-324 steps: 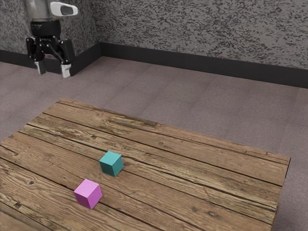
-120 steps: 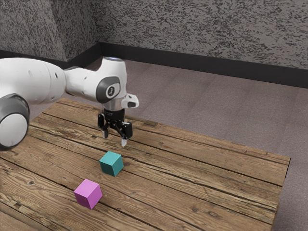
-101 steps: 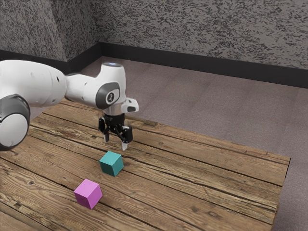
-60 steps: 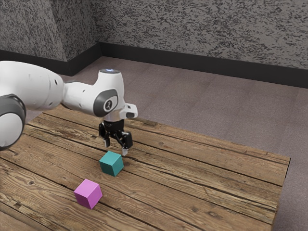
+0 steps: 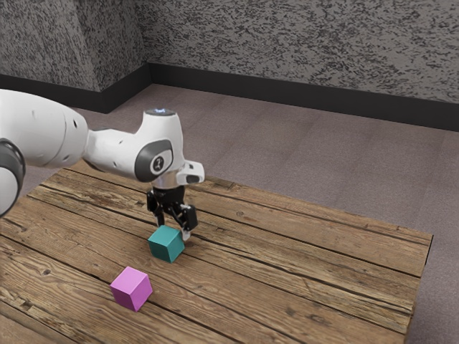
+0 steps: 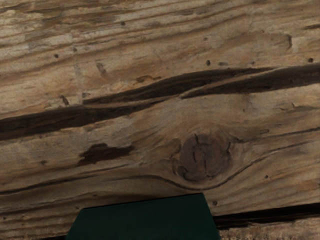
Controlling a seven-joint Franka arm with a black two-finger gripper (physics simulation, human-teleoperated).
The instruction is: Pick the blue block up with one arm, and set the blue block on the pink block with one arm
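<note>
Nearest the counter's [image 5: 323, 287] front edge, toward the exterior view's left, the pink block [image 5: 131, 288] sits flat on the planks with bare wood on every side. A little farther in, close to the pink block but apart from it, the blue block [image 5: 166, 244] also rests on the counter, one corner turned toward the front edge. My fingers [image 5: 173, 225] hang straight down over that block's far side, spread apart with nothing between them. The tips are about level with its top face, and I cannot tell whether either one touches it. In my wrist view the blue block [image 6: 145, 220] is a dark teal shape directly under my hand. Beyond it lie a round knot [image 6: 202, 157] in the grain and a long dark crack [image 6: 150, 95] between two planks. My white arm [image 5: 107, 150] reaches in over the counter's edge on the exterior view's left. Past the counter's far edge the grey-brown floor [image 5: 301, 150] runs back to a dark baseboard [image 5: 287, 89] under a speckled grey wall [image 5: 287, 43].
</note>
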